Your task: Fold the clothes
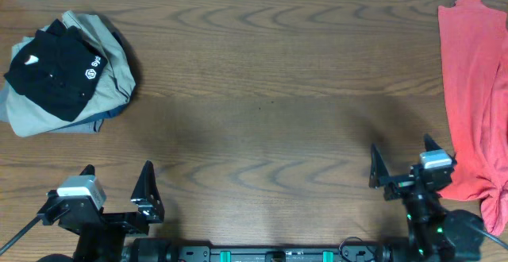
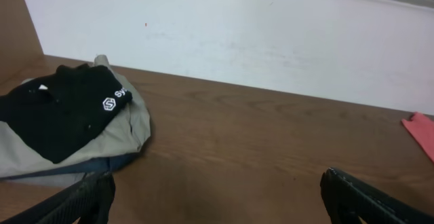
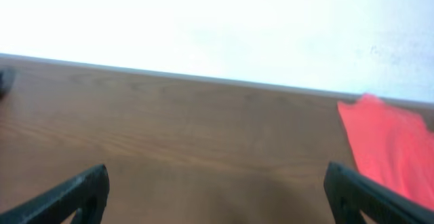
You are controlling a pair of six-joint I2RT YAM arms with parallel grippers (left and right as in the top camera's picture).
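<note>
At least four garments on the wooden tabletop point(image 1: 262, 95), two arms at the bottom edge.

Overhead view:
- Black shirt point(image 1: 55, 67) lies upper left of the frame, bunched into a compact bundle, white logo marks facing up.
- It rests on the khaki trousers point(image 1: 111, 75), which show beneath it on the right and lower sides.
- Coral-red garment point(image 1: 472, 95) runs down the right edge of the frame, loosely spread, its lower end gathered at lower right.
- Left pincer point(image 1: 117, 169) sits lower left, fingers spread wide, nothing between them, well apart from the black-and-khaki pile.
- Right pincer point(image 1: 402, 144) sits lower right, likewise spread and empty, just beside the coral-red garment; whether the arm touches the cloth cannot be told.
- The two piles are well apart, with bare wood between them.

Left wrist view:
- Both dark fingers point(image 2: 88, 197) show at the bottom corners, wide apart, holding nothing.
- Black shirt on the khaki trousers sits at the left of the frame, logo visible.
- A sliver of coral-red cloth shows at the right edge.
- A white wall point(image 2: 237, 41) runs behind the tabletop.

Right wrist view:
- Picture is blurred.
- Fingers at both bottom corners, spread, with nothing held.
- Coral-red garment lies at right, reaching toward the wall.
</note>
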